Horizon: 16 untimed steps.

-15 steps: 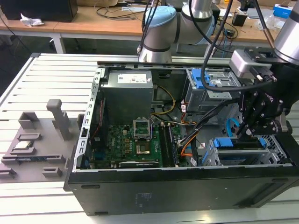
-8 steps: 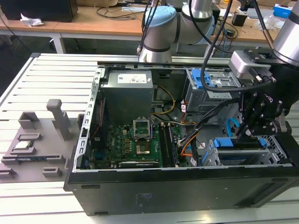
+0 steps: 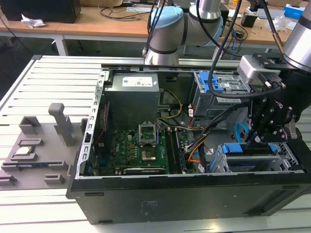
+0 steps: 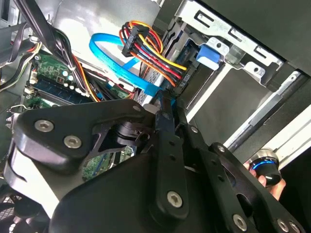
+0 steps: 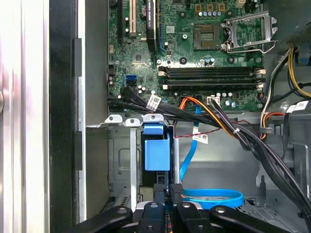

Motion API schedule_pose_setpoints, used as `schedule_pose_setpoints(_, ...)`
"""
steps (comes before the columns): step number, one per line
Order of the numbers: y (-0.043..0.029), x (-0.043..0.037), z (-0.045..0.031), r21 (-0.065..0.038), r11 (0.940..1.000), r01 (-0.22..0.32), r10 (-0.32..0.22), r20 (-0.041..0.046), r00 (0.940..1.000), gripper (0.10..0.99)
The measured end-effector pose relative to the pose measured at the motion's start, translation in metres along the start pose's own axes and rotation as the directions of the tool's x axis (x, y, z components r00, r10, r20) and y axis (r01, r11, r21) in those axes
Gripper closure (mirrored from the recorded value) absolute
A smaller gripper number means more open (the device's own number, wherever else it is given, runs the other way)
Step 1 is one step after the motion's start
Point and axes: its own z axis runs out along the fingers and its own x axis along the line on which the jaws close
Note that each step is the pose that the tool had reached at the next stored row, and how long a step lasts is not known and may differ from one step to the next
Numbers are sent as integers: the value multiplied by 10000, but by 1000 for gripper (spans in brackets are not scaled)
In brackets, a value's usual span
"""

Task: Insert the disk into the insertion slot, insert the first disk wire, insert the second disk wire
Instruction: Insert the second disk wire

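The disk's blue carrier (image 3: 241,149) sits in the low silver insertion slot (image 3: 287,159) at the case's front corner on the exterior view's right; its blue tab (image 5: 156,151) shows in the first wrist view. My gripper (image 3: 259,137) hangs just above it, with its black fingers (image 4: 164,112) close together on the dark plug end of the first disk wire. This thin light-blue cable (image 4: 111,52) curls in a loop (image 5: 216,197) beside the fingers. A red, yellow and black wire bundle (image 4: 150,53) with a dark plug runs alongside; I cannot tell if it is the second disk wire.
A taller grey cage with a blue latch (image 3: 216,83) stands behind the slot. The motherboard (image 3: 141,148) and black cable bundles (image 5: 228,128) lie on the exterior view's left of the gripper. The power supply box (image 3: 132,99) fills the case's far corner. Grey fixtures (image 3: 43,145) rest on the slatted table.
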Motion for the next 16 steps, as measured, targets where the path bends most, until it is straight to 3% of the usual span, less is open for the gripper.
schedule_pose_setpoints(2,0,0,1,1,10000,1,-1,1,10000,914)
schedule_pose_setpoints(3,0,0,1,1,10000,1,-1,1,10000,851)
schedule_pose_setpoints(6,1,0,-16,1,10000,0,0,1,10000,851)
schedule_pose_setpoints(13,11,-35,-242,0,10000,0,0,0,10000,851)
schedule_pose_setpoints(16,16,-89,-342,0,10000,0,0,0,10000,867)
